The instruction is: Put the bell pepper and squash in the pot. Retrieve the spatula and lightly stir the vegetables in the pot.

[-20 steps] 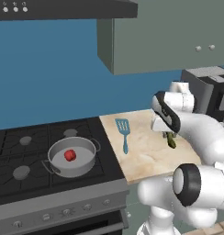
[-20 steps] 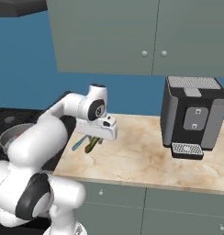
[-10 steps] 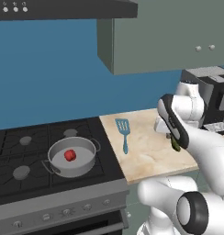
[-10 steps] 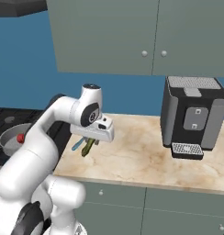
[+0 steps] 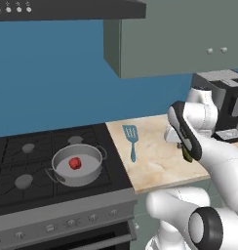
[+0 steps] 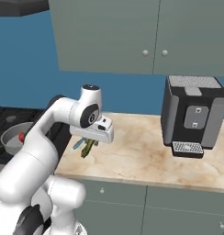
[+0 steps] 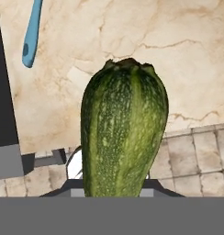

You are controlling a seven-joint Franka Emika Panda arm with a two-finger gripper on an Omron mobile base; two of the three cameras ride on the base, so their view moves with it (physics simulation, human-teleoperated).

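My gripper (image 6: 92,140) is shut on the squash (image 6: 88,148), a slim dark green vegetable that hangs below the hand, just above the marble counter (image 6: 146,158). In the hand view the squash (image 7: 124,133) stands upright and hides the fingertips. From the left base, the squash (image 5: 187,155) peeks out beside my forearm. The grey pot (image 5: 94,172) sits on the stove to the left, and the red bell pepper (image 5: 75,163) lies inside it. The teal spatula (image 5: 131,139) lies flat on the counter between the pot and my gripper. Its handle (image 7: 31,34) shows in the hand view.
A black coffee machine (image 6: 192,114) stands at the right end of the counter. Grey wall cabinets (image 6: 132,36) hang above. The black stove (image 5: 23,161) with its burners lies left of the counter. The counter's front edge runs close below the squash.
The arm has swung its elbow while the gripper keeps hold of the squash. The squash has drifted slightly toward the counter's front edge. The pot, bell pepper and spatula have not moved.
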